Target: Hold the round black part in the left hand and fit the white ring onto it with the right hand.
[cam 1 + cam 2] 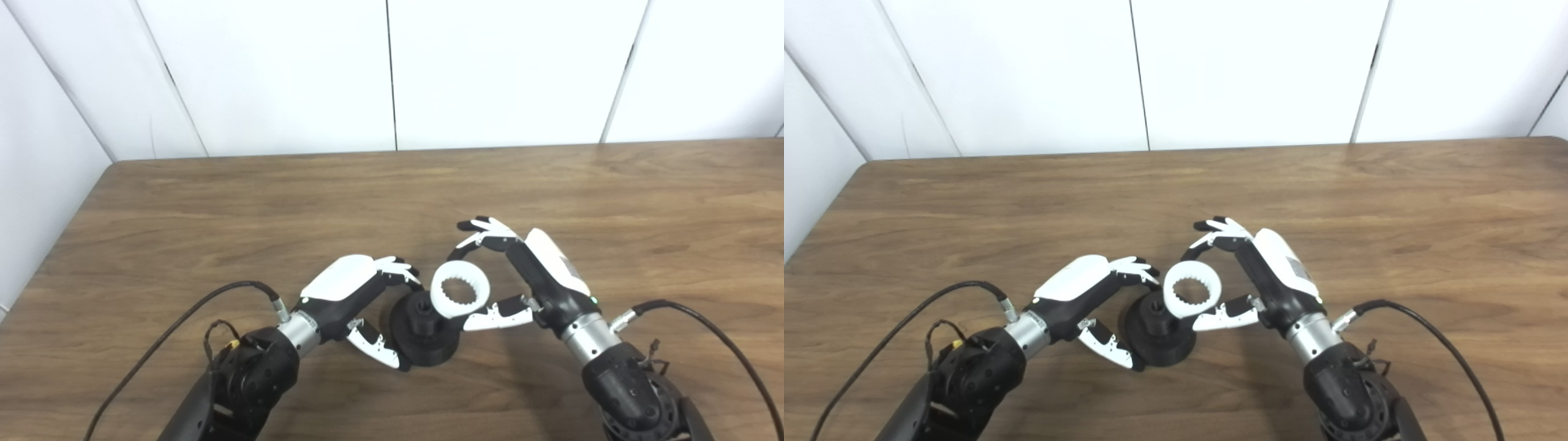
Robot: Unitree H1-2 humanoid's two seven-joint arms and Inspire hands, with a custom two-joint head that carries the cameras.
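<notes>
My left hand (pixel 349 294) grips the round black part (pixel 425 334) on the wooden table (pixel 245 202), fingers curled over its far rim and thumb against its near edge. My right hand (pixel 527 278) pinches the white toothed ring (pixel 460 290), tilted just above the black part's central hub, overlapping it.

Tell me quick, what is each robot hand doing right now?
Left hand: shut on the round black part, which sits on the table.
Right hand: shut on the white ring, held above the black part.
</notes>
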